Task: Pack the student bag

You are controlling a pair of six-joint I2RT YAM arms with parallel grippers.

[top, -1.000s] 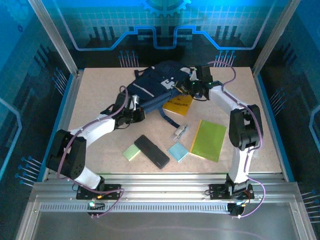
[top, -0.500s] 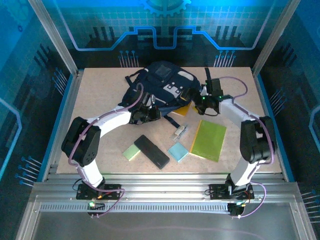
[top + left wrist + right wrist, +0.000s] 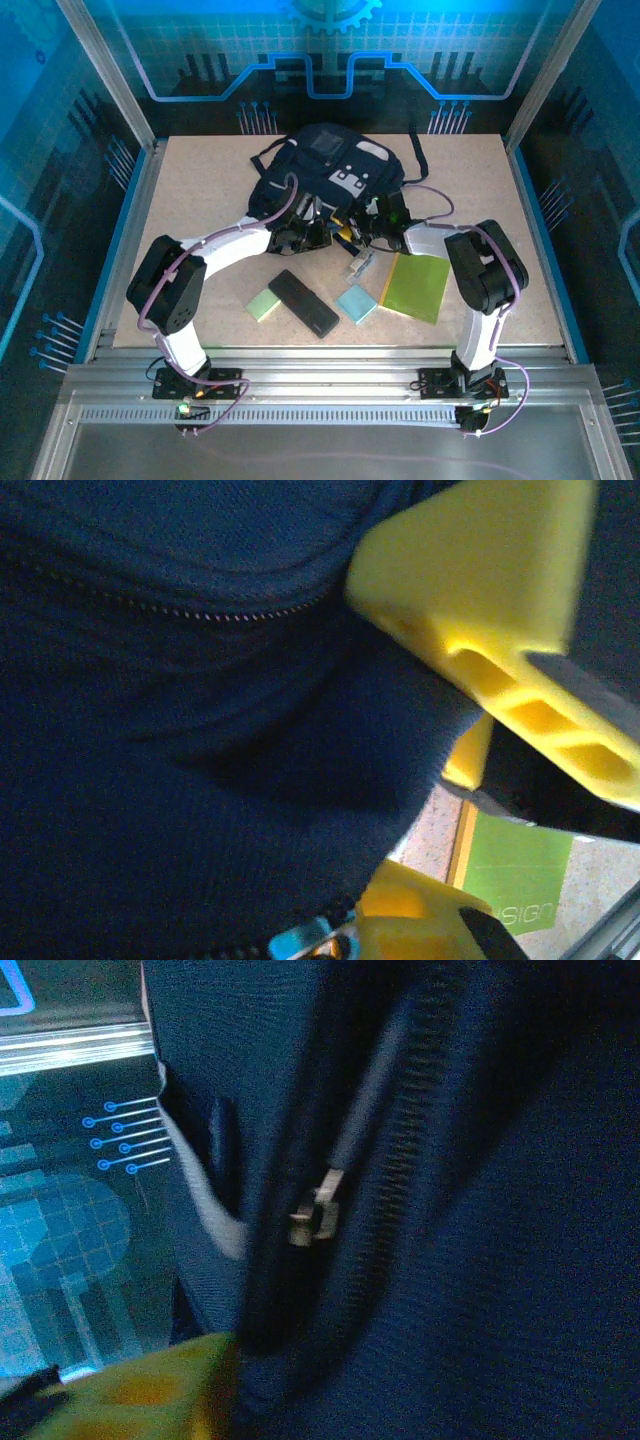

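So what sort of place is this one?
Probably a robot test cell, not a classroom: aluminium frame, blue circuit-print wall panels, and a tabletop holding the student bag.

Right gripper (image 3: 375,228) fingertips hidden against student bag (image 3: 325,165), zipper pull (image 3: 318,1218) blurred, green book (image 3: 520,875) partly behind left gripper (image 3: 400,770) finger, small silver object (image 3: 360,264) too small to identify

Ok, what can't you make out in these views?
Right end effector: top view too small, right wrist view cuts its fingers off at the bottom edge; open or shut unclear.
Inside of the student bag: hidden by its own fabric, top view.
Zipper pull: blurred, right wrist view.
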